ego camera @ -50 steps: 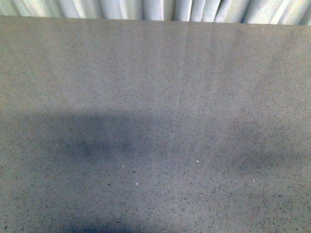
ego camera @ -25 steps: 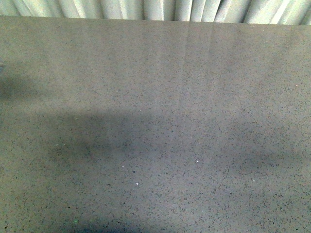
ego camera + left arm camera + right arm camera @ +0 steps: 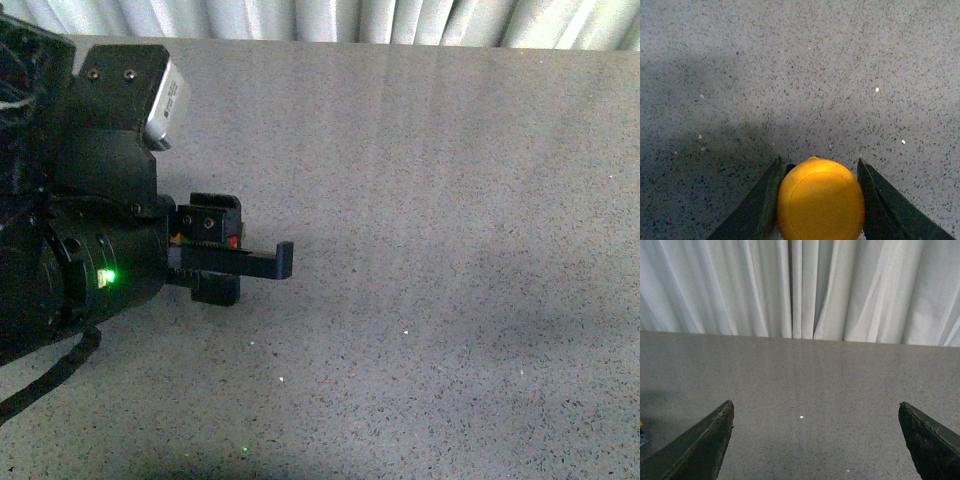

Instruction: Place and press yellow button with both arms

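The yellow button sits between the two dark fingers of the left gripper. Only its smooth orange-yellow dome shows, and it fills the gap between them. The jaws are drawn in close on either side and seem to hold the button, though whatever lies under the cap is hidden. So it cannot be told whether they pinch the cap's rim or the body below it. Nor can it be told whether the button's base touches the speckled grey table or hangs just above it.

From the front the left arm reaches in over the left half of the table, a green light glowing on its wrist. By its look the button is small, light and rigid. The glossy, rounded cap would likely slip under a pinch and give way when pushed down. The safer hold is therefore probably on the straight sides beneath the dome, with the top left free for pressing.

The right gripper waits with its jaws spread wide and nothing between them — it faces across bare tabletop toward a pale pleated curtain at the far edge. Setting the button down upright, judged from here, comes before any press.
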Tool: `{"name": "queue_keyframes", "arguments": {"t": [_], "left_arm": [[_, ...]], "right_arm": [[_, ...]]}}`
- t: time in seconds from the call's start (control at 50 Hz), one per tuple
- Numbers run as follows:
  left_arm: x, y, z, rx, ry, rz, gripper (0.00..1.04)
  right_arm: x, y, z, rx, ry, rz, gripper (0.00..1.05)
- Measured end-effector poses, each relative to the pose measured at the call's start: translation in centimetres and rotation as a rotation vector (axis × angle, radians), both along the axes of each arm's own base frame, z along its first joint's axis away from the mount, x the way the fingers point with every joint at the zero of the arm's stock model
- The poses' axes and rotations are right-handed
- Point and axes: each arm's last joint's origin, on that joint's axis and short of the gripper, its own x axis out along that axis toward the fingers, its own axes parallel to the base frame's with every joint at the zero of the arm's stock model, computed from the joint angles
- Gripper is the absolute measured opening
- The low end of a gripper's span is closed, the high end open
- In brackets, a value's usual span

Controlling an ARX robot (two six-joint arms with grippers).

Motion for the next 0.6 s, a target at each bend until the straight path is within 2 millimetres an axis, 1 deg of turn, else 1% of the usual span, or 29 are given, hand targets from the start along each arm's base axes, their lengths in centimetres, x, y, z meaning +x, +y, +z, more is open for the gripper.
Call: {"name": "queue_keyframes", "arguments": {"t": [0.14, 0.36, 0.48, 0.54, 0.6], "left_arm": [[-0.11, -0.28, -0.85, 0.015, 0.015, -0.001, 0.35], [-0.17, -0.43, -0.99, 0.01, 0.016, 0.0, 0.35], [-0.16, -0.44, -0.97, 0.003, 0.016, 0.003, 0.59], [-0.16, -0.44, -0.96, 0.002, 0.016, 0.003, 0.67], [-0.24, -0.39, -1.03, 0.002, 0.019, 0.002, 0.77]], "right_arm": [[0.0, 0.0, 0.0, 0.0, 0.0, 0.0, 0.96], [0.0, 0.0, 0.0, 0.0, 0.0, 0.0, 0.96], [0.0, 0.0, 0.0, 0.0, 0.0, 0.0, 0.96], [0.0, 0.0, 0.0, 0.0, 0.0, 0.0, 0.96], [0.0, 0.0, 0.0, 0.0, 0.0, 0.0, 0.96]]}}
